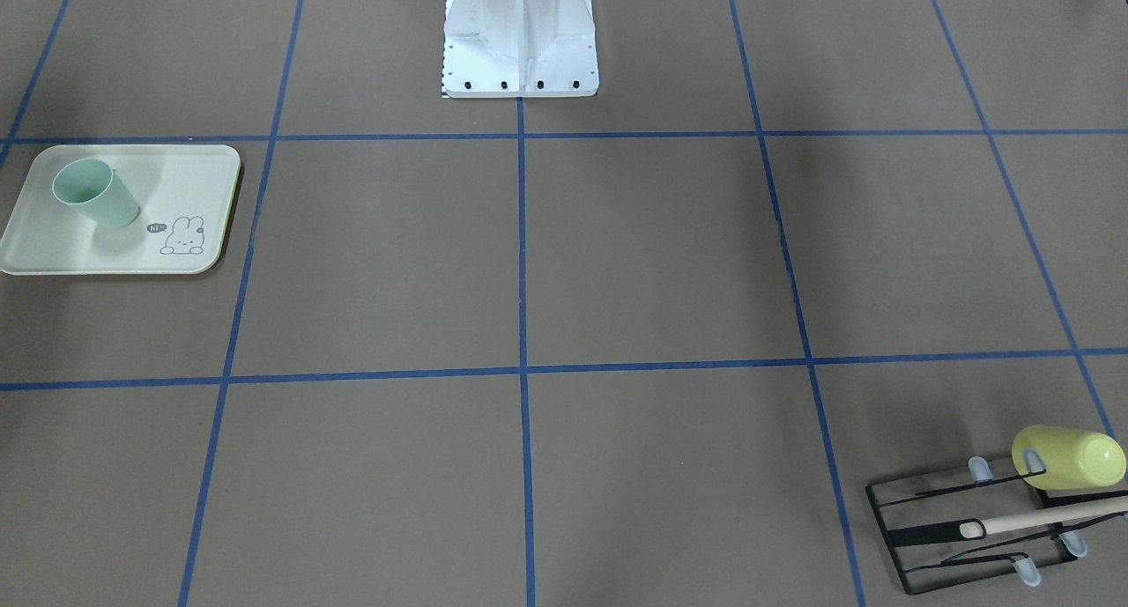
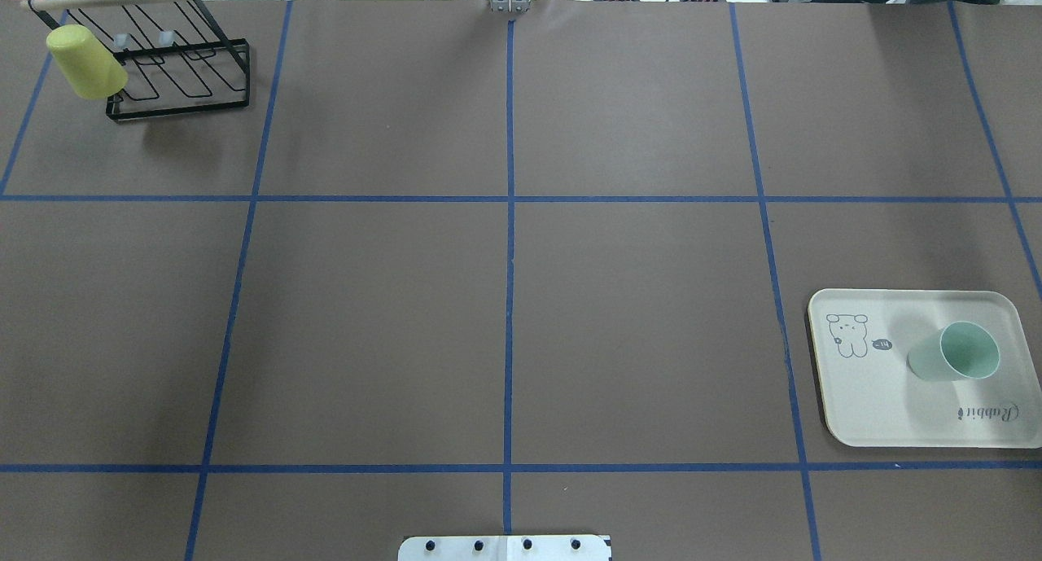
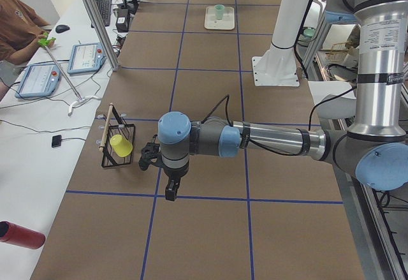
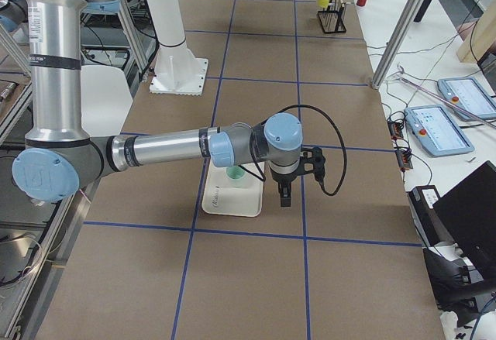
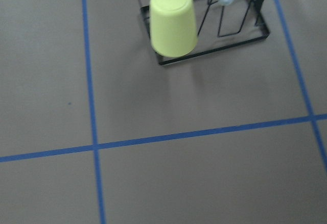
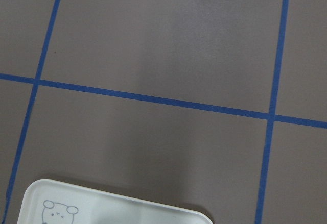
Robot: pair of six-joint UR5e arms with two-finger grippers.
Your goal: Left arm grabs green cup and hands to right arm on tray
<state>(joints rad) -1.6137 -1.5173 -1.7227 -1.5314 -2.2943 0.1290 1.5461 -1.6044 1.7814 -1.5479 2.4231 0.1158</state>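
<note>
The green cup [image 2: 956, 353] stands upright, mouth up, on the cream tray [image 2: 863, 406] at the table's right side; it also shows in the front view [image 1: 95, 193]. No gripper touches it. My left gripper [image 3: 171, 194] shows only in the exterior left view, hanging above the table close to the wire rack, far from the cup. My right gripper [image 4: 284, 195] shows only in the exterior right view, hanging just beside the tray [image 4: 232, 200] and cup [image 4: 235, 173]. I cannot tell whether either gripper is open or shut.
A yellow-green cup [image 2: 85, 60] hangs upside down on the black wire rack [image 2: 179, 81] at the far left corner; the left wrist view shows it [image 5: 172, 21]. The white robot base [image 1: 520, 43] stands at the table's near edge. Operators' desks lie beyond the far edge.
</note>
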